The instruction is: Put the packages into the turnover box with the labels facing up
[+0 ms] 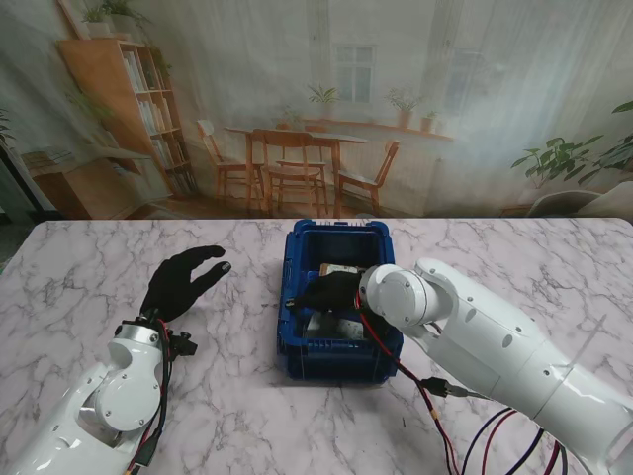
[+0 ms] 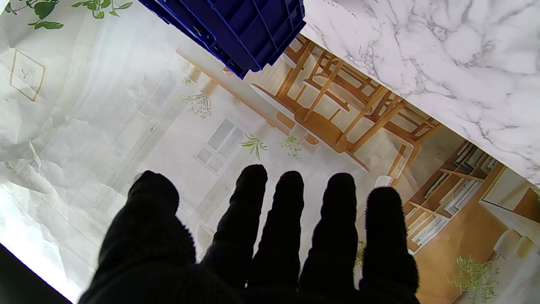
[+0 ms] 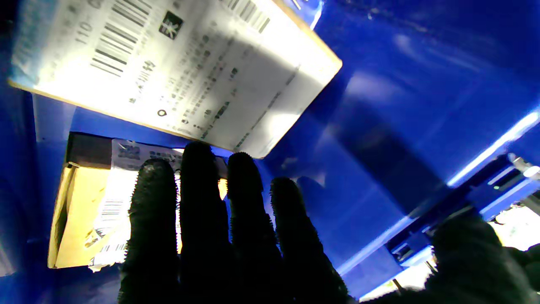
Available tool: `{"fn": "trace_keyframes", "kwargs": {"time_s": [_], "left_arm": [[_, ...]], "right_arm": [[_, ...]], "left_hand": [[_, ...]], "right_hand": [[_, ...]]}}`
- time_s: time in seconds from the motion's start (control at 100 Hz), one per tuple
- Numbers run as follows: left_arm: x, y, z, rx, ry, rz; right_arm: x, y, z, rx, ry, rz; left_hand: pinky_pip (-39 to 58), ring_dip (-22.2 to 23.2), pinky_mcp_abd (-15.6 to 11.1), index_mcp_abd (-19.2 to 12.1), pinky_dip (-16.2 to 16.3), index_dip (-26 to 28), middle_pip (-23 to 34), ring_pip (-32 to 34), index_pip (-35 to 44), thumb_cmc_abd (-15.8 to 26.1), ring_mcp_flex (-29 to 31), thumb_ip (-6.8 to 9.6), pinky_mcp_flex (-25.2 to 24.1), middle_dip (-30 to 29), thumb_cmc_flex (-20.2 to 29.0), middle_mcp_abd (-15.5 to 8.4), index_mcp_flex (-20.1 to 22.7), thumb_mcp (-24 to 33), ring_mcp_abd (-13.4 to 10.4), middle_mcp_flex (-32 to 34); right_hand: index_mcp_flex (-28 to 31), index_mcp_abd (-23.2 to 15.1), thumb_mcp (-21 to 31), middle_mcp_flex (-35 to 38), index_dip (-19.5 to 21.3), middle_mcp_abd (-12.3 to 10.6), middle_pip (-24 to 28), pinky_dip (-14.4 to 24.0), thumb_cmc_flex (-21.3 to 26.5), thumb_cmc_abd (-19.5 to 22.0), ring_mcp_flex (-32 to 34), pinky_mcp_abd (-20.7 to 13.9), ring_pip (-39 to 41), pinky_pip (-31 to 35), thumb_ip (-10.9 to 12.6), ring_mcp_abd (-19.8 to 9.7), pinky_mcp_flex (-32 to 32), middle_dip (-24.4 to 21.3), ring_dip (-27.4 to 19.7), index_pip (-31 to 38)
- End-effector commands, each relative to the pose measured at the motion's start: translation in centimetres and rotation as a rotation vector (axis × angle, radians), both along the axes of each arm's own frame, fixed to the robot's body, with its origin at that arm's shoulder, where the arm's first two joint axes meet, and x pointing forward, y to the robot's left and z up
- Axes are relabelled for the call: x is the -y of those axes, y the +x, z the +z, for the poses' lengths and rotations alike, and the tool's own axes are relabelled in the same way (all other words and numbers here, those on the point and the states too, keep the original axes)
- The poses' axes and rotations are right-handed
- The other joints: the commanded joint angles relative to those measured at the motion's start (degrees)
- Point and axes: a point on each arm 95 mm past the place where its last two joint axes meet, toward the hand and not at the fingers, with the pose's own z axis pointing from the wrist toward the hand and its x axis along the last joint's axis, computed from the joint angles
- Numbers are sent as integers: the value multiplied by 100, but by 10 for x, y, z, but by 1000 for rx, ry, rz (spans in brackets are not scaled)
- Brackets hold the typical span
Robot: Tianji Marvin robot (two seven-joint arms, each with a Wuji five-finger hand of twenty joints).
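right hand [image 1: 331,293] inside turnover box [image 1: 336,237] — wrist view reveals labelled packages [image 3: 177,71]

A marble table [image 1: 89,267] fronts a printed dining-room backdrop [image 1: 415,109].

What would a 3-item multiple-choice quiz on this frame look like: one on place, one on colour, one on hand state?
1. Where is the right hand?
A. Inside the box
B. Flat on the table left of the box
C. Raised over the far table edge

2. What colour is the box?
A. Red
B. Blue
C. Grey

3. What state is the left hand in?
A. Shut on a package
B. Shut on nothing
C. Open, holding nothing

Key: 1 A, the stand view shows it reaching in over the rim, and the right wrist view shows blue walls and labelled packages around the fingers. 2 B, its walls are blue in all views. 3 C, its fingers are spread with nothing between them.
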Motion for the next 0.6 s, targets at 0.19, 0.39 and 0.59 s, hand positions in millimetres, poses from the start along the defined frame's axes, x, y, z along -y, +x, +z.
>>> {"fn": "trace_keyframes", "kwargs": {"time_s": [0.19, 0.39, 0.59], "left_arm": [[2, 0, -2, -16, 6, -9], [2, 0, -3, -17, 6, -9], [2, 0, -3, -16, 7, -9]], "right_arm": [[-1, -3, -6, -26, 0, 13], [-1, -4, -8, -41, -3, 16], [0, -7, 1, 3, 30, 14]], "left_hand": [[-84, 19, 53, 43, 123, -8, -44, 13, -19, 279, 33, 24, -87, 26, 140, -29, 137, -71, -12, 103], [-86, 18, 59, 44, 124, -9, -45, 10, -24, 279, 31, 24, -93, 25, 142, -21, 129, -70, -7, 102], [-88, 16, 59, 52, 124, -10, -47, 6, -23, 276, 24, 24, -96, 25, 136, -22, 135, -72, -7, 100]], "right_hand": [[220, -153, -28, 371, 55, -118, -141, 163, 126, -4, 395, 177, 216, 272, 140, 68, 201, -81, 167, 244], [218, -137, -25, 406, -13, -108, -195, 169, 118, 2, 471, 191, 185, 279, 141, 84, 242, -93, 173, 329], [144, -425, -12, 298, -52, -258, -71, 214, 125, 6, 352, 178, 259, 331, 146, 31, 113, -13, 274, 462]]}}
